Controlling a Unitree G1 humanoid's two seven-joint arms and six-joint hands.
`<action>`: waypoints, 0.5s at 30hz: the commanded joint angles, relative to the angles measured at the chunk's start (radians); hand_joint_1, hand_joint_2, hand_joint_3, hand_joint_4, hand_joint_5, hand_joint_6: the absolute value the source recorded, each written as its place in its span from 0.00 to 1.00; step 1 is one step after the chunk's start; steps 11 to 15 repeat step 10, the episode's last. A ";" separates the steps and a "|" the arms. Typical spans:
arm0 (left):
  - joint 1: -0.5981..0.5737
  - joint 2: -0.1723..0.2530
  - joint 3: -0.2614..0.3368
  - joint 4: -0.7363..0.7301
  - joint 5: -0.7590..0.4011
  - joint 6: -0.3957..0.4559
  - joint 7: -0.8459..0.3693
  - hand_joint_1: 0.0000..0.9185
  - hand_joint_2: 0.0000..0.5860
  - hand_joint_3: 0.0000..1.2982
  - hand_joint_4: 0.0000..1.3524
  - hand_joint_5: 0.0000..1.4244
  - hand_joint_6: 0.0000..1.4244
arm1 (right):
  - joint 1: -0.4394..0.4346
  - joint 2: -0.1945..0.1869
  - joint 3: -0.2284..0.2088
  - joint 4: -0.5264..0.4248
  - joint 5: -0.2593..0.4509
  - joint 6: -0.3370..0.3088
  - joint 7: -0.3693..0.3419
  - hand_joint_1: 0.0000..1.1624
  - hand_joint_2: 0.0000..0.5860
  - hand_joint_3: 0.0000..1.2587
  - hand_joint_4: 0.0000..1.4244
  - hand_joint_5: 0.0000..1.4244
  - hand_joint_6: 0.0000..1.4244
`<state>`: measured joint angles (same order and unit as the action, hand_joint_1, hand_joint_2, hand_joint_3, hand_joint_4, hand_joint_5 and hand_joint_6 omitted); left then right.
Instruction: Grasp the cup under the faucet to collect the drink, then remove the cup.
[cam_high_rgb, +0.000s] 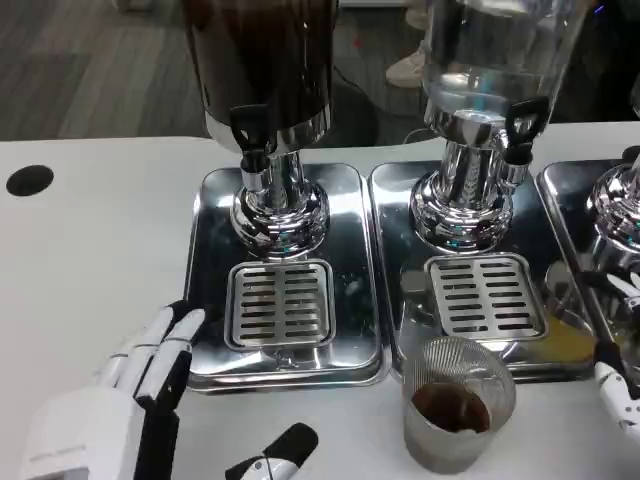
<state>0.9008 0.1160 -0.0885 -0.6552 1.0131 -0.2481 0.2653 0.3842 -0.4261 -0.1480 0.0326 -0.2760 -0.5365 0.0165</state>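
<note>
A ribbed clear cup (458, 402) with dark drink in its bottom stands on the white table, just in front of the middle tray (395, 300). The dark dispenser's faucet (250, 135) hangs over the slotted grate (279, 303) of the left tray, with nothing under it. My left hand (140, 400) is at the lower left, fingers straight and apart, thumb (275, 455) spread to the right, holding nothing; its fingertips reach the left tray's front corner. My right hand (620, 385) shows at the right edge, fingers apart, to the right of the cup and not touching it.
A clear dispenser (490, 70) with a black tap (522, 125) stands on the middle tray. Part of another dispenser base (620, 205) sits at the far right. A black hole (29, 179) marks the table at the left.
</note>
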 joint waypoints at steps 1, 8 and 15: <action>0.008 0.009 -0.003 -0.014 0.000 -0.004 0.014 0.00 0.15 0.16 0.09 0.13 0.27 | 0.017 0.003 0.001 -0.024 0.019 -0.012 0.015 0.53 0.88 0.13 0.04 0.01 0.00; 0.010 0.014 0.000 -0.025 0.000 -0.002 0.008 0.00 0.15 0.17 0.09 0.13 0.28 | 0.030 0.007 -0.002 -0.027 0.023 -0.028 0.012 0.53 0.86 0.13 0.04 0.02 0.00; 0.010 0.016 0.000 -0.027 0.000 -0.002 0.008 0.00 0.15 0.17 0.09 0.13 0.28 | 0.033 0.007 -0.004 -0.030 0.027 -0.029 0.014 0.53 0.86 0.13 0.04 0.02 0.00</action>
